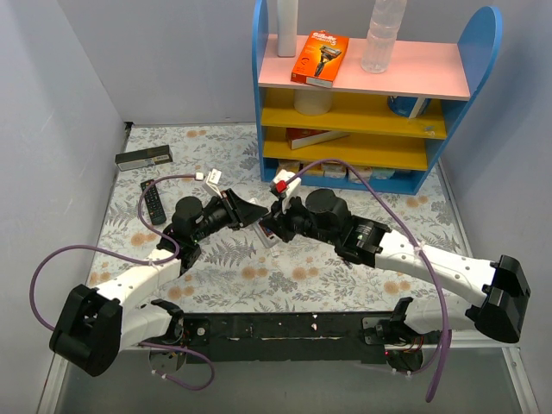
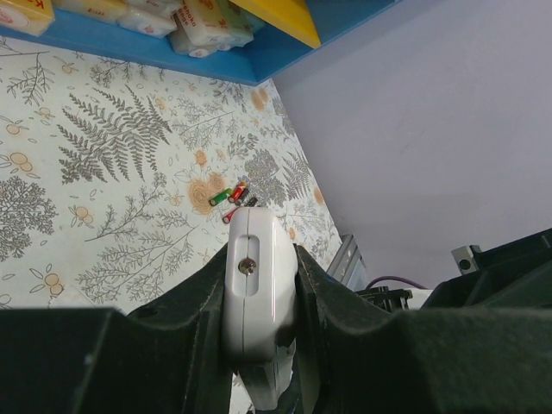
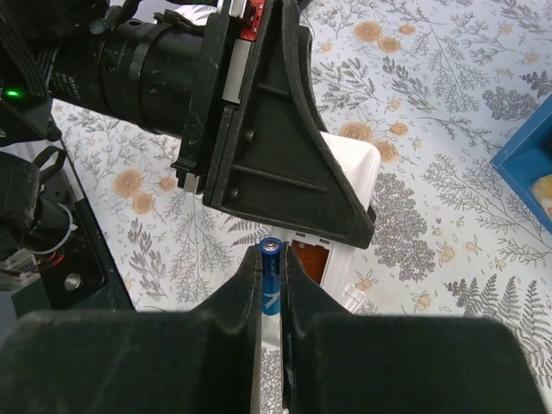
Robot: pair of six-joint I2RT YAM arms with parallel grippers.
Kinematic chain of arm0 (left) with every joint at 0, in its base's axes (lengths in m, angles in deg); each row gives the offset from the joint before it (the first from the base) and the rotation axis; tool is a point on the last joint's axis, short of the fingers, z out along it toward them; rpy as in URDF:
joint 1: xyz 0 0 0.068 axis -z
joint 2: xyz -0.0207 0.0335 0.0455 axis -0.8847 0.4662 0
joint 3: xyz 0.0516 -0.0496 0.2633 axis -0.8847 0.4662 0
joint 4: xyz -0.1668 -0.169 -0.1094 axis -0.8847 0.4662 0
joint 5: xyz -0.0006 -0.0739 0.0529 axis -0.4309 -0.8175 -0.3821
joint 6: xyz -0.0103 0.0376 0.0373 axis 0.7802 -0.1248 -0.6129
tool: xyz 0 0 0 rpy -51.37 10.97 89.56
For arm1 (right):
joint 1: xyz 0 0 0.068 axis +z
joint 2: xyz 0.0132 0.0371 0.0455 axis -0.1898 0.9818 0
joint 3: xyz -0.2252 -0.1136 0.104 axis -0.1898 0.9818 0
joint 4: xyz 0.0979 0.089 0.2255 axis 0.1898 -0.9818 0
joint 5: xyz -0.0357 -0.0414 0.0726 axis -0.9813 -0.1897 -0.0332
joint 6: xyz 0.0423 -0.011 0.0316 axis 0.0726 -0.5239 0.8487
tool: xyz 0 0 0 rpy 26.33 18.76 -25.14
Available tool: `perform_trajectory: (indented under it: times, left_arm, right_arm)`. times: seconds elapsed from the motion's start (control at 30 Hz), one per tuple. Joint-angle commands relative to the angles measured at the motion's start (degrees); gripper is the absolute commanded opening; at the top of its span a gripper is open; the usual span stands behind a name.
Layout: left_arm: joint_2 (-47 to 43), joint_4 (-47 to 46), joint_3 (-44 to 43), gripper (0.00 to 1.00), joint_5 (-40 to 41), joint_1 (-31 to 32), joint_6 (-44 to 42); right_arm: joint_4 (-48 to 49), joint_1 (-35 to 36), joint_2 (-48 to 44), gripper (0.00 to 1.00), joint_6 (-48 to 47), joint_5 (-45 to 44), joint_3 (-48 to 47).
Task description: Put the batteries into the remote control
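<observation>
My left gripper [image 2: 260, 259] is shut on the white remote control [image 2: 257, 297], gripping its sides, above the table. In the right wrist view the remote [image 3: 352, 164] shows under the left gripper's black finger [image 3: 276, 147], its open battery compartment [image 3: 309, 259] facing up. My right gripper [image 3: 272, 259] is shut on a blue battery [image 3: 271, 274], tip up, just left of that compartment. Loose green, red and black batteries [image 2: 233, 200] lie on the floral table beyond. In the top view the two grippers [image 1: 250, 211] [image 1: 278, 228] meet at the table's middle.
A blue shelf unit [image 1: 371, 95] with boxes stands at the back. A black remote [image 1: 153, 201] and a long dark box [image 1: 144, 158] lie at the back left. Purple cables loop off both arms. A small clear piece [image 3: 354, 297] lies beside the remote.
</observation>
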Motion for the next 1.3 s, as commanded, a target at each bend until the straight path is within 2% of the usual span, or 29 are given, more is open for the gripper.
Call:
perform_trajectory:
  times: [0.0, 0.27, 0.77, 0.97, 1.27]
  left_arm:
    - [-2.03, 1.39, -1.84, 0.0, 1.01, 0.37, 2.19]
    - [-3.17, 3.58, -2.11, 0.0, 1.27, 0.9, 3.07]
    - [-4.66, 8.68, -4.04, 0.0, 3.82, 1.43, 2.73]
    - [-4.75, 9.92, -4.92, 0.0, 4.35, 1.6, 1.4]
    - [-4.31, 10.62, -5.36, 0.0, 4.18, 1.96, -0.18]
  right_arm:
    - [6.56, 1.19, 1.49, 0.01, -2.05, -3.8, 0.72]
    - [8.23, 1.98, 2.38, 0.01, -2.94, -8.54, 3.26]
    - [5.86, 1.98, 3.61, 0.01, -2.06, -10.22, 5.81]
    - [3.4, 2.07, 5.63, 0.01, 0.93, -9.87, 5.73]
    - [4.63, 1.98, 8.18, 0.09, 7.78, -14.43, 6.96]
